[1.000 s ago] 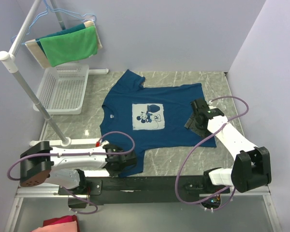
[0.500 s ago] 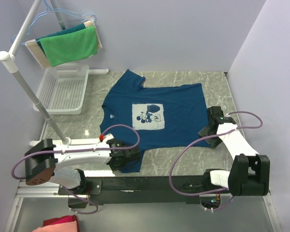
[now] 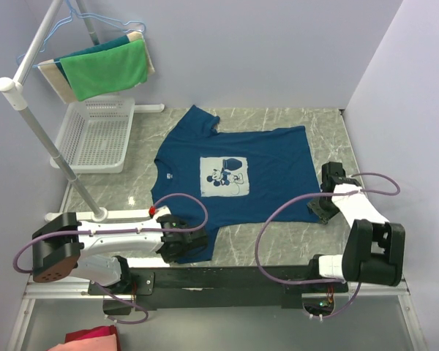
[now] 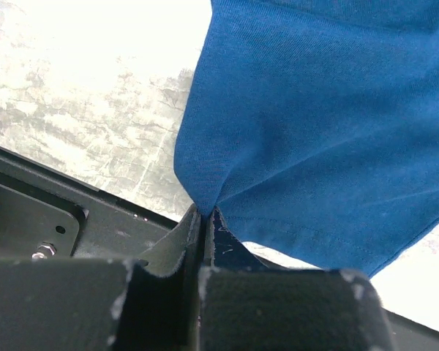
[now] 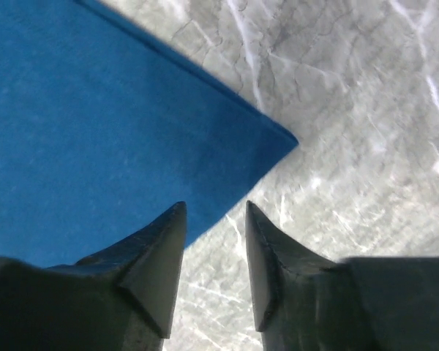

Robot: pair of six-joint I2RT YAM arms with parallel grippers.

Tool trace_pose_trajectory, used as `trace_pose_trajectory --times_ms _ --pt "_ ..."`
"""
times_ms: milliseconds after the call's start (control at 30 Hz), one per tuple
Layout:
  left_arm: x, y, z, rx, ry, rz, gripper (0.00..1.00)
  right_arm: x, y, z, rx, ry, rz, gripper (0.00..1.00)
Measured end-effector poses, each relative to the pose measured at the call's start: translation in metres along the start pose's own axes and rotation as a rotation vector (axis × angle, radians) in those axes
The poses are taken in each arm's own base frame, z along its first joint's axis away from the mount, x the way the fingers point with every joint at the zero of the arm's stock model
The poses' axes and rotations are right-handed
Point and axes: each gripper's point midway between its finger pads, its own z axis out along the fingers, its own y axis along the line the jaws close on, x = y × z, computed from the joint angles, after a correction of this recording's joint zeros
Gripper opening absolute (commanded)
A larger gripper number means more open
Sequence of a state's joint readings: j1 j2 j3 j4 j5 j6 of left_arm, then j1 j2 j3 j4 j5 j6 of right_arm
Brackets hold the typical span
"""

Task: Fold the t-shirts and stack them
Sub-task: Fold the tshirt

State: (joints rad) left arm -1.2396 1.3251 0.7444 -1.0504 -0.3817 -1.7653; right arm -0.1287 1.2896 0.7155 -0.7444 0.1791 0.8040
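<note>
The navy t-shirt (image 3: 267, 157) lies spread at the centre of the top view, left gripper (image 4: 205, 216) clamped on its lower-left sleeve, right gripper (image 5: 214, 210) parted over its lower-right hem corner

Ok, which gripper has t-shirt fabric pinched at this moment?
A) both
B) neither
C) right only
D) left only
D: the left gripper is shut on a puckered fold of the t-shirt, while the right gripper is open, its fingers apart at the shirt's corner edge.
</note>
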Motion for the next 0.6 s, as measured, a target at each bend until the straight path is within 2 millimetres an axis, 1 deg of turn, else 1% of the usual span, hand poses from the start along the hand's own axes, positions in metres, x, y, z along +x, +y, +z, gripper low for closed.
trace_pose_trajectory --times_ms 67,233,433,533,567,600 --pt "0.0 0.0 0.0 0.0 0.001 0.0 0.03 0.0 0.0 0.006 0.009 0.019 -0.002 0.36" --pt "0.002 -0.001 0.0 0.005 0.009 -0.002 0.03 0.001 0.0 0.017 0.014 0.049 -0.002 0.29" --pt "0.004 -0.003 -0.001 0.01 0.02 -0.006 0.04 0.002 -0.001 0.023 0.004 0.064 -0.002 0.27" --pt "0.004 -0.003 -0.001 0.01 0.02 -0.009 0.04 0.002 -0.001 0.023 -0.003 0.067 -0.009 0.4" --pt "0.004 -0.003 -0.001 0.01 0.02 -0.009 0.04 0.001 0.0 0.023 -0.008 0.069 -0.008 0.48" --pt "0.004 -0.003 -0.001 0.009 0.02 -0.011 0.04 0.001 0.001 0.023 -0.014 0.069 -0.007 0.5"
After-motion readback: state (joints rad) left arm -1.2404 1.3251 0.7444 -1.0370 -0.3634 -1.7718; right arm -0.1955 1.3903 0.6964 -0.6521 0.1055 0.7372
